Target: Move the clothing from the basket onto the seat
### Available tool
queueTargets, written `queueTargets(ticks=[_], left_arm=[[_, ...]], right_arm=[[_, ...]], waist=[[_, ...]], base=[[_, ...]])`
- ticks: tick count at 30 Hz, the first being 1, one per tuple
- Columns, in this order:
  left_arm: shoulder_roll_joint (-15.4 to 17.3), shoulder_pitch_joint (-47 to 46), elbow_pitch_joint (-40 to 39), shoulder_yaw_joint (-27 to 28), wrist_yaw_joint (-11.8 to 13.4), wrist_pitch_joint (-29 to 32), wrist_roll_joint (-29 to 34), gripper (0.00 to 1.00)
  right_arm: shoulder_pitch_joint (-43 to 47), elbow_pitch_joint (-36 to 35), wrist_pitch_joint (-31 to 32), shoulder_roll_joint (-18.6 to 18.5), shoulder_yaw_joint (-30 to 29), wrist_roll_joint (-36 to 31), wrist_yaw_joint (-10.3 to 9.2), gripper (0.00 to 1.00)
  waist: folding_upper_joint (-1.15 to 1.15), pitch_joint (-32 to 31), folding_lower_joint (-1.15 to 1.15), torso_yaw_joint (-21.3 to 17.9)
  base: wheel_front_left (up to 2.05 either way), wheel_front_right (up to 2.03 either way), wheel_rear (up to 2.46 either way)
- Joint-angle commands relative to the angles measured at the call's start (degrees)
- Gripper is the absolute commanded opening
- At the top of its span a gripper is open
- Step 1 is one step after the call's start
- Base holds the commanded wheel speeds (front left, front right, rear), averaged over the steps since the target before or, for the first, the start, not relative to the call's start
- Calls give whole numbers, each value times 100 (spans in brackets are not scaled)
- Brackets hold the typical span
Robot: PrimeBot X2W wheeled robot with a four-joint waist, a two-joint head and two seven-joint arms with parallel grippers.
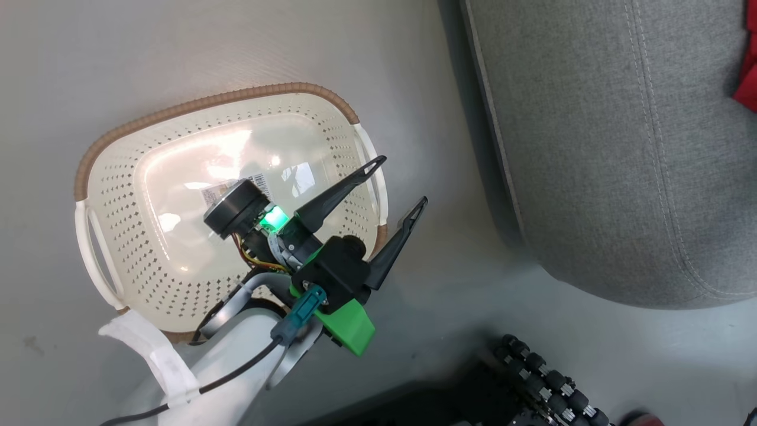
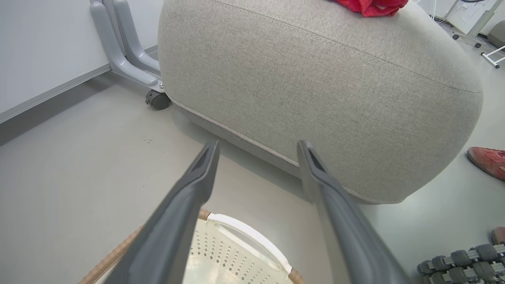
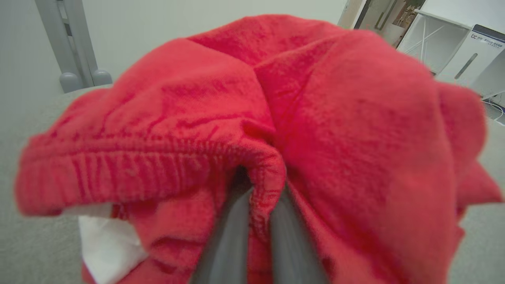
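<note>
L gripper (image 1: 402, 180) hangs over the basket (image 1: 207, 106) rim at its 4 o'clock, fingers wide apart, aimed 1 o'clock twd the seat (image 1: 591, 148). R gripper (image 3: 261, 191) is clamped on the red clothing (image 3: 315, 118), ribbed fold pinched btwn its fingers. Clothing sits atop the seat, at 3 o'clock in head view. Basket stands on the floor (image 1: 89, 59), 9 o'clock of the seat, not touching.

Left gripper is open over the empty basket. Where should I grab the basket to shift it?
Take the white side handle of the basket nearest the left gripper. Probably come from above, one finger through its slot: the bar looks thin and stands clear of the wall.
</note>
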Motion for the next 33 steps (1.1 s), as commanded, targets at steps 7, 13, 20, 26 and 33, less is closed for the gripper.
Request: queueTargets(ticks=[7,13,20,26,33], left_arm=[[-301,202,254,193,272,-605,-314,100],[-567,454,628,325,466,-1047,-555,100],[-952,891,661,778,610,-1272,-898,100],[-1196,1508,262,1552,594,-1270,-852,100],[-1390,2180,17,2453,459,-1271,-704,100]], right_arm=[[638,-529,0,351,-85,-79,-8,100],[1435,-1094,-1,470,80,-300,-8,100],[2372,-1604,-1,636,429,-449,-8,100],[2888,-1836,-1,738,868,-506,-8,100],[3317,-2335,0,710,1538,-515,-8,100]], waist=[[0,-618,-1,49],[0,-1359,-1,223],[0,-2319,-1,579],[0,-2964,-1,909],[0,-3497,-1,1270]], base=[[0,0,0],[0,0,0],[0,0,0],[0,0,0],[0,0,0]])
